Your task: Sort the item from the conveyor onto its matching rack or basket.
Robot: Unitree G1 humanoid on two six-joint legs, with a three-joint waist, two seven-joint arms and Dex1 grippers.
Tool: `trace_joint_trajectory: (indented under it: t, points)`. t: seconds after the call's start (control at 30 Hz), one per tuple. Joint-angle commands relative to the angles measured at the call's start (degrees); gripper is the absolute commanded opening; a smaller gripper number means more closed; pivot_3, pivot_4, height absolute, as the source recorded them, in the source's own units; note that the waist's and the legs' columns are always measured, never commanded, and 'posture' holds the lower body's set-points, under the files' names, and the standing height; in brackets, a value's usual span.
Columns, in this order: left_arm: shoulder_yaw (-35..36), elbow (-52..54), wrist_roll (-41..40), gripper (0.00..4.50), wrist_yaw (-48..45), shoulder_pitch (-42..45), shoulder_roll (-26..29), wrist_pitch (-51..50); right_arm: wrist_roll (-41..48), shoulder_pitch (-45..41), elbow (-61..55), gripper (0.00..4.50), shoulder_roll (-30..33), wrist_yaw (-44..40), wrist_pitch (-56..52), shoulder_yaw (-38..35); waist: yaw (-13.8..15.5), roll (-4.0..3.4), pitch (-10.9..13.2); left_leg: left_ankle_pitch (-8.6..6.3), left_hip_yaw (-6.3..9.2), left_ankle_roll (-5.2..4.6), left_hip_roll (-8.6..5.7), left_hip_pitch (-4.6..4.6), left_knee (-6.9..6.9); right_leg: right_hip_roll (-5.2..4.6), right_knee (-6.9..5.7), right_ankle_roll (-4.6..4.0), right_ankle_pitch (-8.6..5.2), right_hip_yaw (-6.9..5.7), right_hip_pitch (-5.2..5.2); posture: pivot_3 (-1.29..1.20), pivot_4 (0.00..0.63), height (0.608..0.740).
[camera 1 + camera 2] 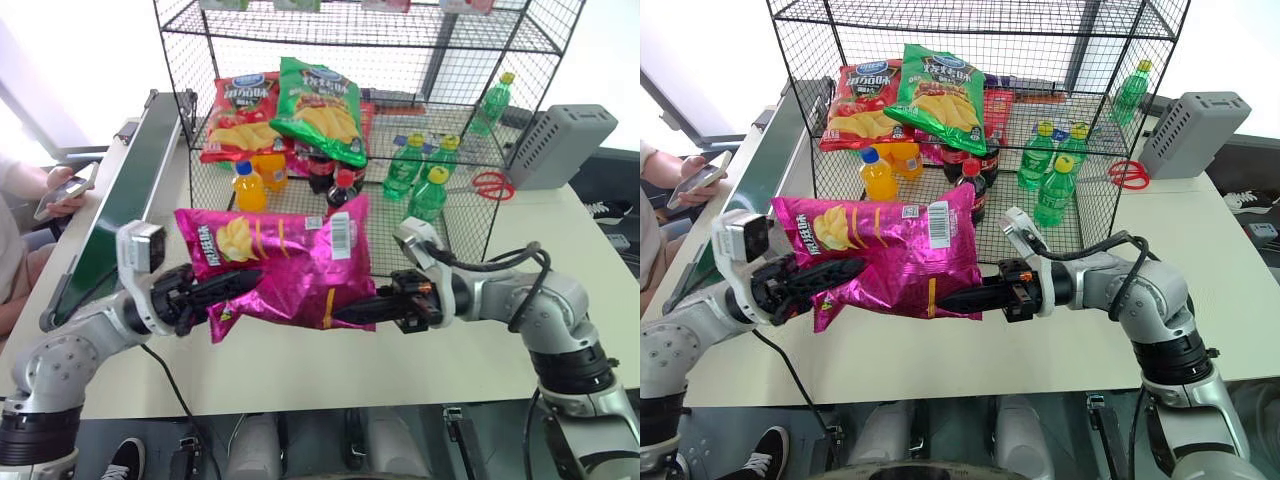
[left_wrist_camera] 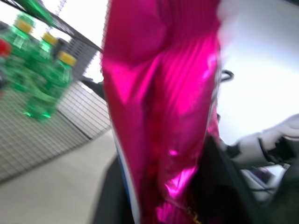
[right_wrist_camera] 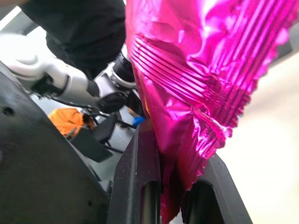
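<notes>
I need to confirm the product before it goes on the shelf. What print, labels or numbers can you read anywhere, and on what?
Magenta chip bag: white lettering runs sideways beside the pictured chips, too blurred to read; barcode label, digits too small.
Red chip bag: blue oval logo and white lettering, unreadable.
Green chip bag: oval logo and lettering, unreadable.
Green bottles: labels unreadable.
</notes>
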State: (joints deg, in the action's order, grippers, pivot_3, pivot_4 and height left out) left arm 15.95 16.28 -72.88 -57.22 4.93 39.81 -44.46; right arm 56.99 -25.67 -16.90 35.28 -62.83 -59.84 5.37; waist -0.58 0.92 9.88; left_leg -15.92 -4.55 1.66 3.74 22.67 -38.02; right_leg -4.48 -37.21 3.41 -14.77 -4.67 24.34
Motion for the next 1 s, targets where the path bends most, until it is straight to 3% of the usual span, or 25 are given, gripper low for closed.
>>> trace_joint_trajectory:
  t: [0.03, 0.1, 0.23, 0.43, 0.53, 0.73, 0.87, 1.0]
  points:
    - [3.83, 0.36, 0.02, 3.41, -0.54, -1.09, 1.07, 0.13, -2.25, 1.17, -1.40, 0.00, 1.95, -1.19, 4.03, -2.03, 0.05, 0.00, 0.00, 0.00, 0.00, 0.00, 0.00, 0.01, 0.00, 0.00, 0.01, 0.00, 0.00, 0.00, 0.00, 0.00, 0.150, 0.740]
    - [5.00, 0.68, 1.55, 4.41, -1.13, -2.77, 1.23, 1.18, -3.71, 2.91, -2.27, 0.00, 3.69, -1.35, 6.05, -3.38, 0.07, 0.00, 0.00, 0.00, 0.00, 0.00, -0.01, 0.02, 0.00, -0.01, 0.03, 0.00, 0.00, 0.00, 0.00, 0.00, 0.150, 0.740]
    - [6.14, 1.40, 8.13, 4.48, -0.94, -6.01, 0.23, 6.41, -3.16, 7.36, -5.70, 0.00, 7.16, 0.26, 8.26, -9.98, 0.16, 0.00, 0.01, 0.00, -0.01, 0.00, 0.00, 0.06, 0.00, -0.02, 0.07, 0.01, -0.01, -0.02, 0.03, 0.00, 0.150, 0.740]
    - [4.63, -1.28, 15.94, 4.48, 0.09, -3.36, -3.39, 13.83, -4.05, 17.07, -10.89, 0.00, 8.60, 5.14, 16.95, -28.06, 1.35, 0.04, -0.01, 0.00, -0.01, 0.00, -0.02, 0.13, 0.00, -0.02, 0.15, 0.00, -0.01, -0.03, 0.06, 0.00, 0.150, 0.740]
    - [2.50, -3.65, 19.16, 4.48, 0.74, 0.21, -6.01, 16.34, -11.53, 17.63, -9.95, 0.00, 8.01, 7.81, 26.92, -32.07, 1.39, 0.04, -0.01, 0.00, -0.03, 0.00, -0.02, 0.14, -0.02, -0.03, 0.15, 0.01, -0.01, -0.02, 0.06, 0.00, 0.150, 0.740]
    - [-1.16, -7.75, 22.97, 4.48, 0.83, 6.31, -10.38, 18.73, -21.53, 15.14, -5.13, 0.00, 7.41, 13.01, 40.90, -34.72, 1.19, 0.05, -0.02, 0.00, -0.03, 0.00, -0.03, 0.15, -0.07, 0.01, 0.13, 0.03, 0.01, -0.01, 0.05, 0.00, 0.150, 0.740]
    - [-4.17, -9.04, 24.44, 4.48, -0.73, 9.51, -11.41, 18.44, -39.67, 14.54, 3.17, 0.00, 11.41, 16.23, 57.55, -30.97, 1.28, 0.04, -0.02, 0.01, -0.03, -0.01, -0.02, 0.15, -0.06, 0.02, 0.09, 0.04, 0.01, -0.03, 0.06, 0.00, 0.150, 0.740]
    - [-6.75, -10.33, 28.69, 4.48, -0.73, 11.31, -12.88, 21.60, -49.15, 13.18, 11.55, 0.00, 13.27, 18.29, 69.27, -26.87, 1.23, 0.04, -0.02, 0.01, -0.07, 0.00, -0.04, 0.14, -0.07, -0.02, 0.11, 0.07, 0.00, -0.02, 0.06, 0.00, 0.150, 0.740]
